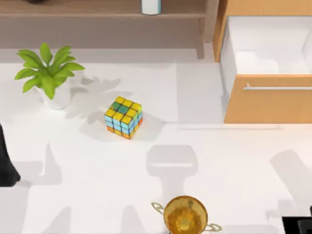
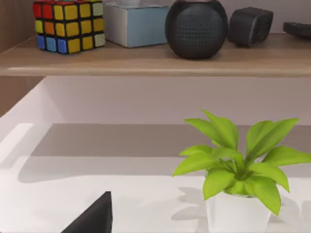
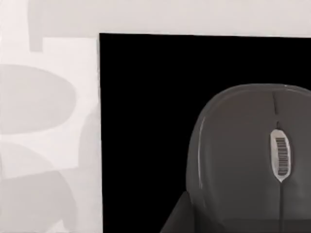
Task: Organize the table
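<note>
The white table [image 1: 97, 185] carries a multicoloured puzzle cube [image 1: 124, 117] left of centre and a potted green plant [image 1: 48, 73] at the back left. A gold trophy cup [image 1: 185, 215] stands at the front edge. My left gripper [image 1: 7, 163] is a dark shape at the table's left edge, apart from the plant [image 2: 238, 170], and a dark tip of it [image 2: 92, 218] shows in the left wrist view. My right gripper [image 3: 177, 221] hovers over a grey computer mouse [image 3: 252, 155] lying on a black mat [image 3: 146, 121].
A light-wood drawer [image 1: 268, 97] stands pulled open at the back right, its white inside bare. The brown shelf [image 2: 155, 60] along the back holds a second puzzle cube [image 2: 68, 26], a pale blue box [image 2: 136, 24], a round black speaker [image 2: 196, 28] and a smaller dark speaker [image 2: 250, 26].
</note>
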Controlling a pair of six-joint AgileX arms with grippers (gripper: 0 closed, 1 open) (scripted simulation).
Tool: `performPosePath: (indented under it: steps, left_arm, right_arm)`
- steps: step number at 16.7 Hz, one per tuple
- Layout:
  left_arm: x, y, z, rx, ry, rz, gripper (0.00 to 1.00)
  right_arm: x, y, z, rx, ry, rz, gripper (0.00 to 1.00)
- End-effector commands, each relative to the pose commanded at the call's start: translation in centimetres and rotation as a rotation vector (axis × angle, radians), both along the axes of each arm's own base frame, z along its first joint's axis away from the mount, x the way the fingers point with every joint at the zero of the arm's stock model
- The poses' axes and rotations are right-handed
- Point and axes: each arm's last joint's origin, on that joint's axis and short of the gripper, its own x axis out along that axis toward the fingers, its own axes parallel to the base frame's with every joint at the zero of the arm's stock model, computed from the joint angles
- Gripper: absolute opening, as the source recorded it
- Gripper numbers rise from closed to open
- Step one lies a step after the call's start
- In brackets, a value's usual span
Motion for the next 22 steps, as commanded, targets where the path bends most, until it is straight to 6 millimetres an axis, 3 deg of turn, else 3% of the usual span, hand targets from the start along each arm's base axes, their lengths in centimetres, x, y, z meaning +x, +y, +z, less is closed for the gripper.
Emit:
performPosePath:
  steps: [13,22]
  left_arm:
    - [0.0,0.0,0.0,0.0,0.0,0.0,1.0]
    - [0.0,0.0,0.0,0.0,0.0,0.0,1.0]
  right_arm:
    - [0.6,0.3,1.0,0.033,-0.088,0.003,0.0]
    - [-0.4,-0.2,-1.8,-0.023,0.046,0.004,0.0]
